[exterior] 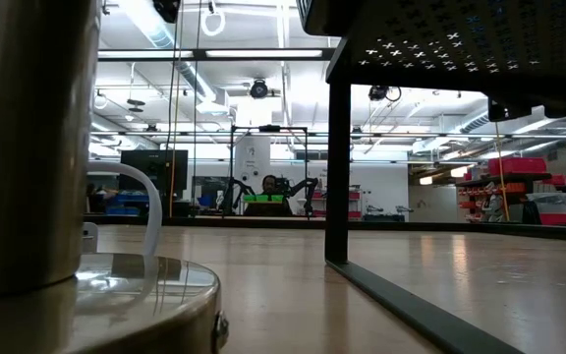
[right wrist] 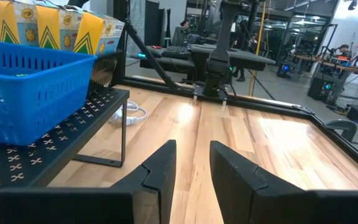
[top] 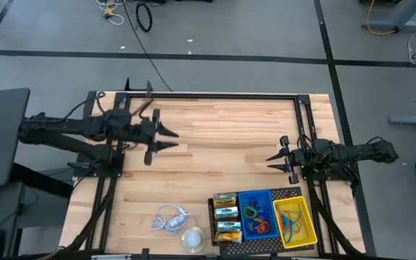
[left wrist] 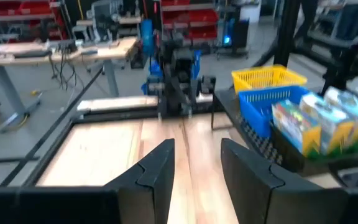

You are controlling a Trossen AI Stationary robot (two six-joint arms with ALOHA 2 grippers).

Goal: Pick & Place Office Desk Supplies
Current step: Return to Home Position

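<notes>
Homing with empty grippers
Left gripper [top: 175, 140] and right gripper [top: 270, 163] are seen parted, empty; the black shelf [top: 289, 192] is to be avoided.

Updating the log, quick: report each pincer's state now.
Left pincer: open, holding nothing.
Right pincer: open, holding nothing.

Table [top: 215, 137]: light wood planks, smooth satin sheen. Shelf [right wrist: 17, 163]: matt black perforated metal. Blue basket [right wrist: 30, 93] and yellow basket [left wrist: 268, 78]: plastic lattice. Crayon boxes [right wrist: 42, 28]: printed card.
</notes>
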